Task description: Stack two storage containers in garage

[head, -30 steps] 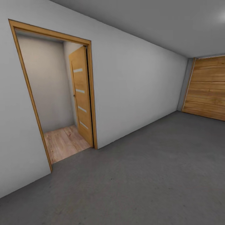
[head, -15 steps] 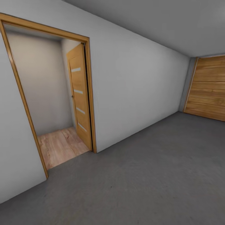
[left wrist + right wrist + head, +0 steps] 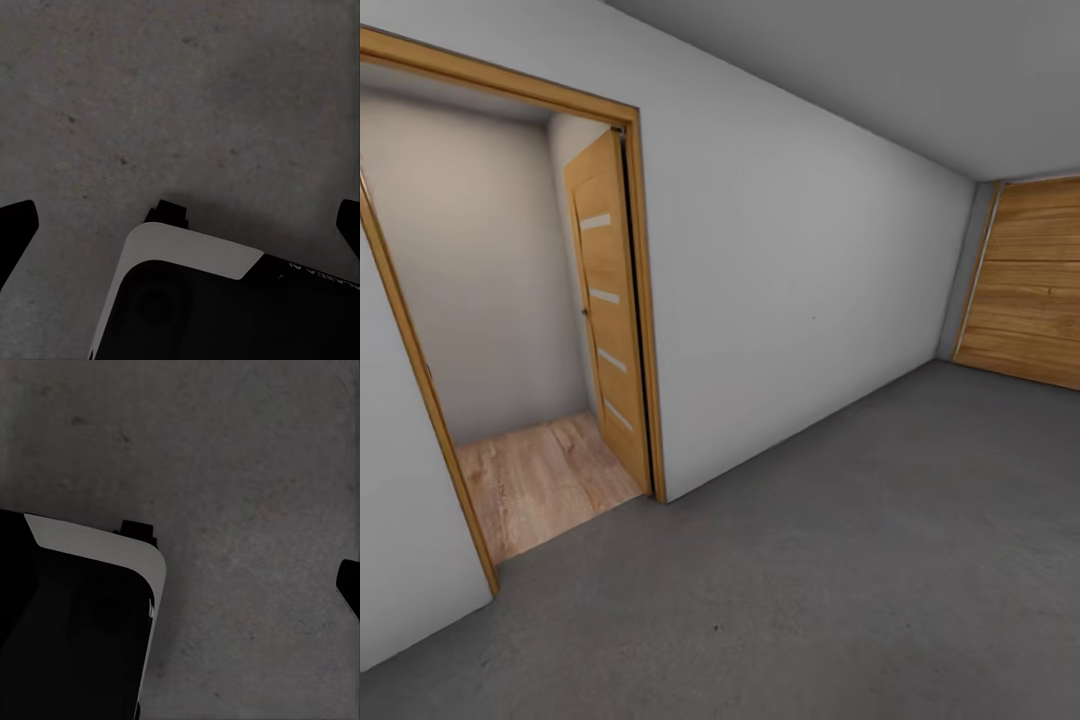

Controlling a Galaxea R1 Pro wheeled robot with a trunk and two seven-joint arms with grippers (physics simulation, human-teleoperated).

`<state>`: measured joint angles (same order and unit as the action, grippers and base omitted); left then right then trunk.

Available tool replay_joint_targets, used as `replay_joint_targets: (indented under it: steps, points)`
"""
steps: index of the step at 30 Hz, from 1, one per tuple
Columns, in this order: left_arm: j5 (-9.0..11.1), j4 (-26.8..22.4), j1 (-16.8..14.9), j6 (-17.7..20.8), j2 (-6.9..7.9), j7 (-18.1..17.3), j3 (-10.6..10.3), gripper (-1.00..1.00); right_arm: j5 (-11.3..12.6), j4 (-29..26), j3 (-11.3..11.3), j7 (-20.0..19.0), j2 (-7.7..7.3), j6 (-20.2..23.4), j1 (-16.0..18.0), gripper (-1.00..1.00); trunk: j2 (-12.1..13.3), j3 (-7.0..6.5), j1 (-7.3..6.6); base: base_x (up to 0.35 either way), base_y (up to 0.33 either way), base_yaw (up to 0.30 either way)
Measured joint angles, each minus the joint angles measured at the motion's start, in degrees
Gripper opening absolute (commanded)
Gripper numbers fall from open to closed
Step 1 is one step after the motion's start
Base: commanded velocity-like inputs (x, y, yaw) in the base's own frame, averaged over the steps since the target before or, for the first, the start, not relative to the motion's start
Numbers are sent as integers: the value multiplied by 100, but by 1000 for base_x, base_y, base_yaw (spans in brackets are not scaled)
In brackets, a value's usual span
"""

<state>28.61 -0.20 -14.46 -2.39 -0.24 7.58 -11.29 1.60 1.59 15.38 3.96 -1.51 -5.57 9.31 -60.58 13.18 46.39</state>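
Observation:
The two storage containers are out of view. I stand in the garage on its dark grey concrete floor [image 3: 810, 560], facing a pale grey wall [image 3: 800, 270]. In the left wrist view my left gripper [image 3: 180, 225] hangs open over the concrete, with dark fingertips [image 3: 16, 225] at both picture edges and nothing between them. My right gripper [image 3: 180, 585] also hangs over the concrete with nothing in it. One fingertip [image 3: 349, 583] shows far out at the edge, as in an open stance. The black-and-white robot base [image 3: 225, 307] lies under both wrist cameras.
An open doorway with a honey-brown frame [image 3: 642, 300] stands at the left. Its wooden door [image 3: 605, 310] is swung inward over light wood-plank flooring [image 3: 535, 480]. Large wooden panelled doors [image 3: 1030, 285] close the far right end of the garage.
The whole head view has shifted: the doorway has grown larger and slid leftward, so the camera has moved closer to it. Nothing in the room itself has moved.

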Motion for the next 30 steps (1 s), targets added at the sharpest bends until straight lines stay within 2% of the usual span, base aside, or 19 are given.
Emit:
replay_joint_targets:
  steps: [9,20,30]
  points:
    - [0,0,0,16,0,0,0,100,6,0,-1,43,63,18,0,100,0,0,0,321,0,0]
    - [8,6,0,18,0,0,0,100,8,0,-3,44,69,24,0,100,0,0,0,321,0,2]
    - [3,1,1,17,0,0,0,100,1,0,1,40,29,19,0,100,0,0,0,321,0,225]
